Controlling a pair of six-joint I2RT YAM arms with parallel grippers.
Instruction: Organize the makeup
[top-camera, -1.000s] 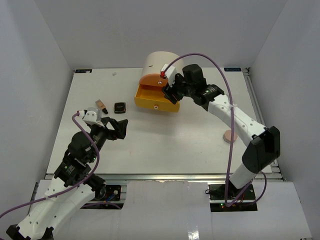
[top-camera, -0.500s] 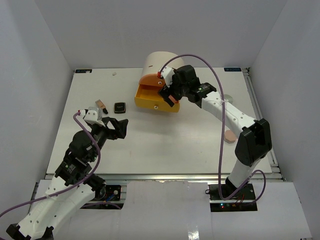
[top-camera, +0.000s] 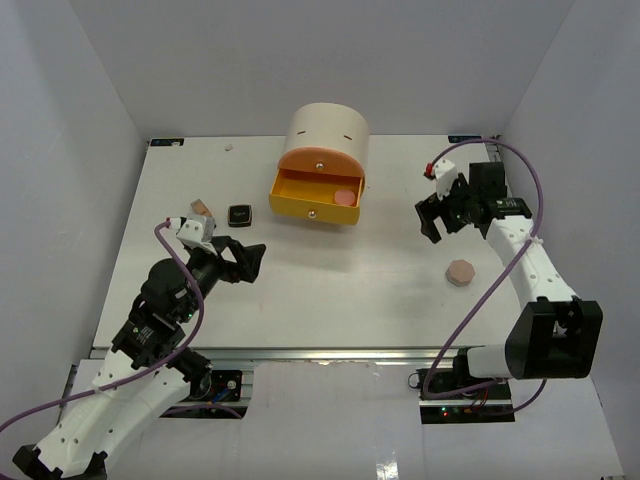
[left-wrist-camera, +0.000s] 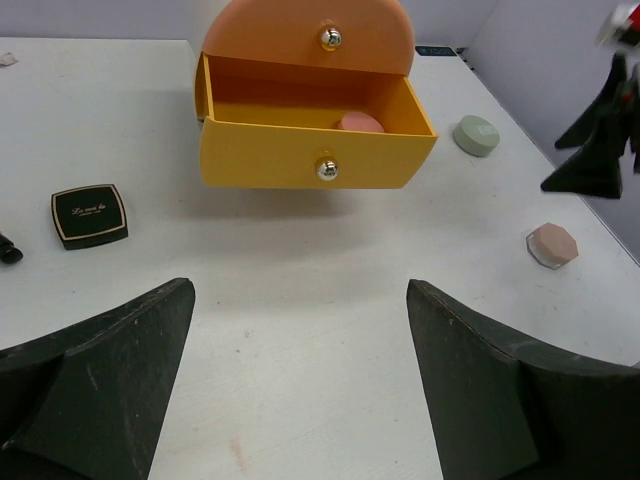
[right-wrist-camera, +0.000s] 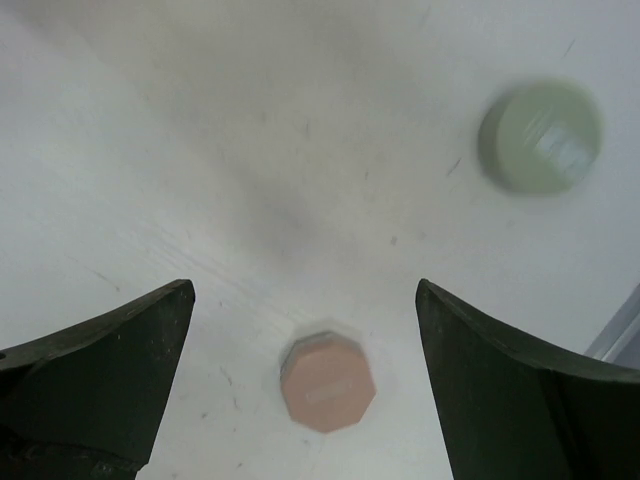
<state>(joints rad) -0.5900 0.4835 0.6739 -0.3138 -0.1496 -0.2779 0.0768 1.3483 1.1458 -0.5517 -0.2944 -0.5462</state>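
Observation:
The makeup lies scattered on the white table (top-camera: 330, 290). A black square compact (top-camera: 240, 215) lies left of the open orange drawer (top-camera: 312, 203); it also shows in the left wrist view (left-wrist-camera: 89, 214). A pink round compact (top-camera: 344, 197) sits inside the drawer. A peach octagonal compact (top-camera: 460, 272) lies at the right, below my right gripper (top-camera: 432, 220), which is open and empty; in the right wrist view the peach compact (right-wrist-camera: 327, 380) lies between the open fingers, lower down. A pale green compact (right-wrist-camera: 540, 137) lies beyond. My left gripper (top-camera: 250, 262) is open and empty.
The big cream cylindrical drawer unit (top-camera: 327, 135) stands at the back centre, its orange drawer pulled out toward me. A tan item (top-camera: 203, 208) lies by my left wrist. White walls close in the table on three sides.

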